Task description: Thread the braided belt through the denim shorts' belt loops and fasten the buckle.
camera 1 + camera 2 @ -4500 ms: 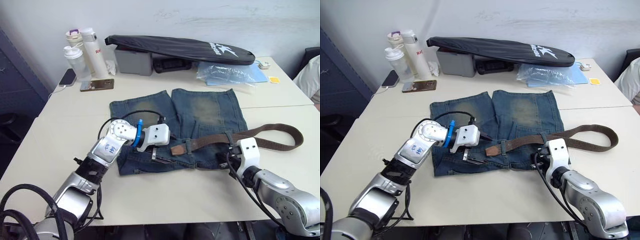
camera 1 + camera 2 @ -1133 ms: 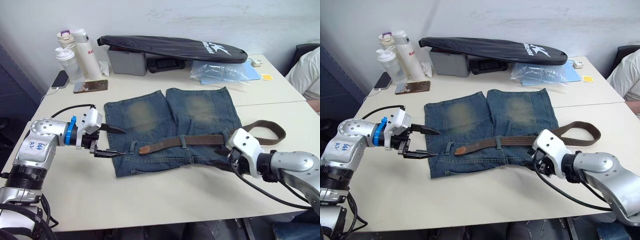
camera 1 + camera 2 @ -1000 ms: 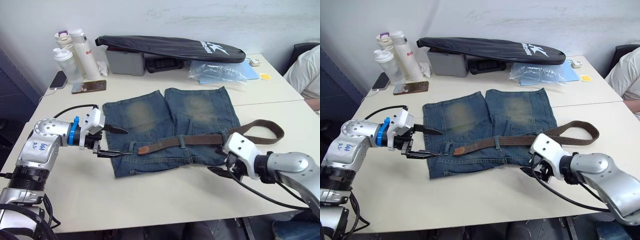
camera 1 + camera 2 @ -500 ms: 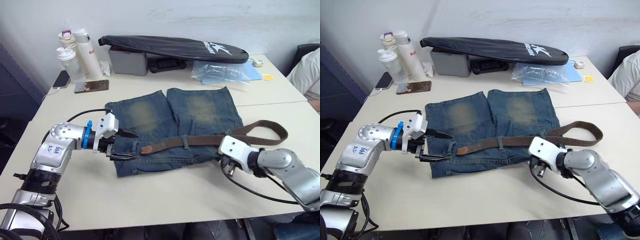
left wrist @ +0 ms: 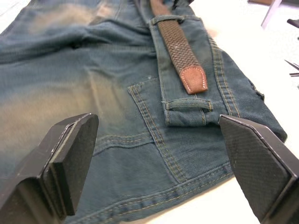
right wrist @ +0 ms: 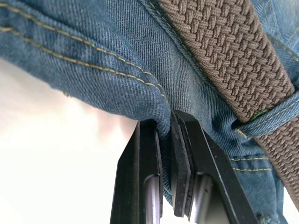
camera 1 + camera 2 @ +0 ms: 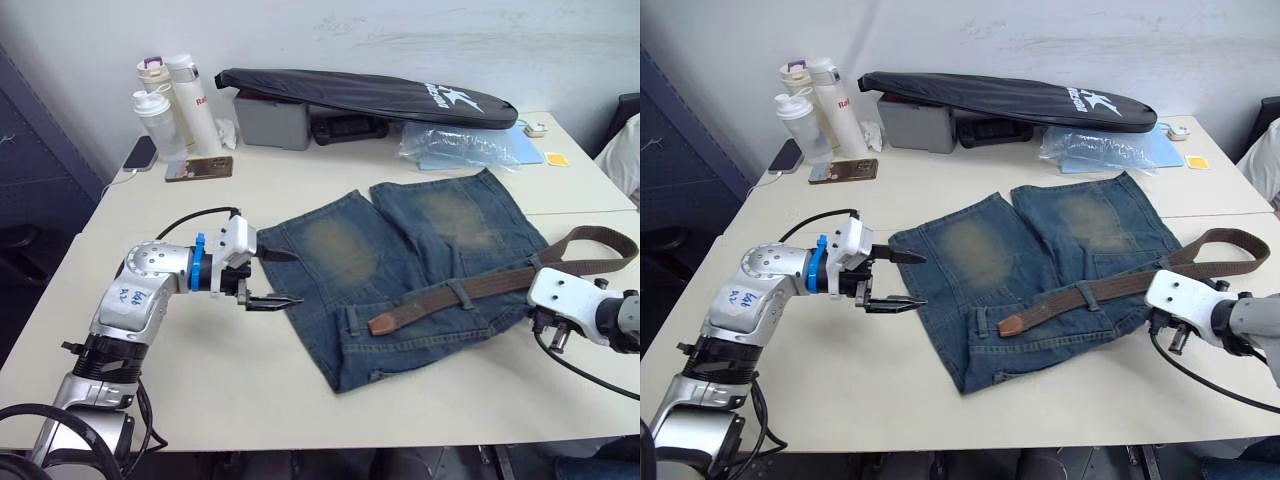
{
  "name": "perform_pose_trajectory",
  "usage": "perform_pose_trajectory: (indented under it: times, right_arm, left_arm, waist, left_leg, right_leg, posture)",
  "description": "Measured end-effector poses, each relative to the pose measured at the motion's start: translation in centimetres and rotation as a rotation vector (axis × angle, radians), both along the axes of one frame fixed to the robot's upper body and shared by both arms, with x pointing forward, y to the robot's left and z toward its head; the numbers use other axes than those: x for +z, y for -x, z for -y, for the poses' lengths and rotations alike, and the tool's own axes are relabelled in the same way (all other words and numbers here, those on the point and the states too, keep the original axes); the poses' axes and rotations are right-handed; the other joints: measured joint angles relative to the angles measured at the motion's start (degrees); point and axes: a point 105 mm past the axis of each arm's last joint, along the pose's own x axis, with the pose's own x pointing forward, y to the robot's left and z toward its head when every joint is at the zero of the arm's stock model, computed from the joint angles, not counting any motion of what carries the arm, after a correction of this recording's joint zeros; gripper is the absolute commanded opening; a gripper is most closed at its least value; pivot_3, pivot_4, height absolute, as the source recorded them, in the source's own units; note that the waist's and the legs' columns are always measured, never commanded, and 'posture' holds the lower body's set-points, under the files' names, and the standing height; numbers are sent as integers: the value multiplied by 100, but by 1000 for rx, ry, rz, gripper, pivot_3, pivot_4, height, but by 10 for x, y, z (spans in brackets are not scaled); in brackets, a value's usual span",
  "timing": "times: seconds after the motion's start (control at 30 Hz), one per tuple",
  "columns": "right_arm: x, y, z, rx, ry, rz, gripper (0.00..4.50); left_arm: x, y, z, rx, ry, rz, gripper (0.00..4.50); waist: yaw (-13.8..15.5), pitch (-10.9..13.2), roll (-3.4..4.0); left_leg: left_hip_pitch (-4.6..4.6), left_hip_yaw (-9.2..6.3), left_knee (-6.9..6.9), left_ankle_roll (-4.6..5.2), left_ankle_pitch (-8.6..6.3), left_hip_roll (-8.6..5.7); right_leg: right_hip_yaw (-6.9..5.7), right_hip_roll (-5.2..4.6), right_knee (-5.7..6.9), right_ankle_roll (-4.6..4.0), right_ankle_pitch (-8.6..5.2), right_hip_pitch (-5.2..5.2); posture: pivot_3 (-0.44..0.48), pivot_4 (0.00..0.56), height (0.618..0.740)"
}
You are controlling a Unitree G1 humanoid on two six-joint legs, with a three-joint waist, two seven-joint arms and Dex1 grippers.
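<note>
The denim shorts (image 7: 400,255) lie skewed on the table, waistband toward me. The braided belt (image 7: 470,290) runs through a belt loop (image 5: 170,19), and its reddish-brown tip (image 7: 378,324) rests just short of another belt loop (image 5: 184,103). Its far end curls off to the right (image 7: 600,240). The buckle is hidden. My left gripper (image 7: 290,277) hovers open over the table beside the shorts' left leg. My right gripper (image 6: 166,122) is shut on a fold of the shorts' waistband edge, right beside the belt (image 6: 224,51).
Along the table's far side stand bottles (image 7: 180,95), two phones (image 7: 198,168), a grey box (image 7: 272,120), a long black zipped bag (image 7: 370,95) and a plastic bag (image 7: 470,145). A person's sleeve (image 7: 630,140) shows at the right edge.
The shorts have slid right and turned, with the right end of the waistband pulled along in my right gripper. My left gripper stays open, now off the denim beside the left leg. The camera shifted too.
</note>
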Motion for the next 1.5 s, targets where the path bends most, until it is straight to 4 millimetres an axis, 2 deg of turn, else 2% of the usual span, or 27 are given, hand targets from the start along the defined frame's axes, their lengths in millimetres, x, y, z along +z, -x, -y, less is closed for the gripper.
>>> perform_pose_trajectory:
  times: [0.17, 0.2, 0.23, 0.3, 0.47, 0.6, 0.67, 0.77, 0.87, 0.97, 1.03, 1.1, 1.33, 1.5]
  right_arm:
    - [-4, 1, 3, -42, -29, 33, 75]
    - [-2, 1, 3, -50, -37, 46, 900]
    - [0, 3, 3, -62, -41, 51, 1158]
    - [9, 8, 4, -80, -50, 57, 2159]
    - [49, 21, -2, -126, -145, 88, 4483]
    - [94, 33, -22, -205, -432, 134, 4483]
    - [100, 40, -47, -195, -680, 116, 4483]
    - [79, 48, -83, -182, -987, -15, 4483]
    - [51, 50, -98, -249, -1170, -94, 4483]
    - [29, 50, -115, -302, -1378, -120, 4483]
    - [15, 51, -124, -350, -1432, -158, 4483]
    - [7, 51, -125, -408, -1439, -164, 4483]
    - [-8, 50, -132, -488, -1502, -197, 4483]
    - [-5, 35, -135, -511, -1536, -185, 4483]
  left_arm:
    - [-5, 1, 8, -20, 3, -13, 4500]
    - [-5, 1, 8, -22, 0, -14, 4500]
    - [-5, 1, 8, -27, -1, -19, 4500]
    - [-8, 2, 8, -35, -5, -33, 4500]
    - [-13, 4, 16, -79, -7, -63, 4500]
    - [-11, 2, 16, -98, -9, -59, 4500]
    - [-12, 4, 17, -114, -13, -67, 4500]
    - [-14, 6, 17, -131, -21, -91, 4500]
    - [-14, 7, 18, -134, -25, -103, 4500]
    - [-12, 10, 19, -133, -30, -114, 4500]
    - [-11, 10, 20, -127, -34, -122, 4500]
    - [-10, 11, 18, -119, -48, -120, 4500]
    - [-18, 13, 12, -80, -59, -154, 4500]
    - [-14, 13, 12, -59, -57, -131, 4500]
  waist:
    - [4, 0, 0]
    - [6, 0, 0]
    - [7, 0, 1]
    - [15, 0, 1]
    - [22, 0, 1]
    - [16, 1, -3]
    - [-14, 9, -27]
    - [-64, 8, -22]
    - [-76, 6, 2]
    - [-86, 5, -10]
    - [-101, 5, 14]
    - [-114, 6, 15]
    - [-128, 6, 13]
    - [-129, 6, 13]
  left_leg:
    - [-3, 15, 2, -5, 6, 0]
    - [-3, 24, 3, -4, 8, -2]
    - [-2, 32, 2, -3, 9, -3]
    - [-1, 43, 2, -2, 9, -1]
    - [-2, 50, -3, -1, 10, 2]
    - [8, 35, -5, 6, 13, 5]
    - [15, -1, -10, 8, 10, 9]
    - [18, -55, -20, 12, 5, 3]
    - [29, -54, -27, 12, 6, -10]
    - [39, -60, -50, 10, 5, -15]
    - [39, -54, -64, 10, 5, -25]
    - [53, -55, -85, 11, 4, -37]
    - [69, -61, -101, 14, 2, -41]
    - [70, -63, -104, 14, 2, -40]
  right_leg:
    - [-18, -17, 5, 0, 0, -1]
    - [-22, -26, 7, 1, 0, -1]
    - [-24, -31, 8, 1, 0, -1]
    - [-27, -34, 10, 1, 0, -1]
    - [-39, -36, 2, 3, 1, -1]
    - [-47, -31, -22, 6, 3, 29]
    - [-52, -19, -40, 2, 0, 67]
    - [-56, -3, -54, 1, 0, 66]
    - [-51, -11, -32, 2, 2, 61]
    - [-47, -11, -23, 2, 2, 67]
    - [-36, -20, -18, 2, 2, 61]
    - [-32, -27, -20, 2, 2, 63]
    - [-27, -26, -17, 4, 2, 65]
    - [-27, -22, -17, 6, 3, 62]
  posture:
    - [0, 150, 622]
    - [0, 150, 622]
    - [0, 150, 622]
    - [0, 150, 622]
    - [0, 150, 622]
    - [0, 150, 622]
    - [0, 150, 622]
    - [0, 150, 622]
    - [0, 150, 622]
    - [0, 150, 622]
    - [0, 150, 622]
    - [0, 150, 622]
    - [0, 150, 622]
    - [0, 150, 622]
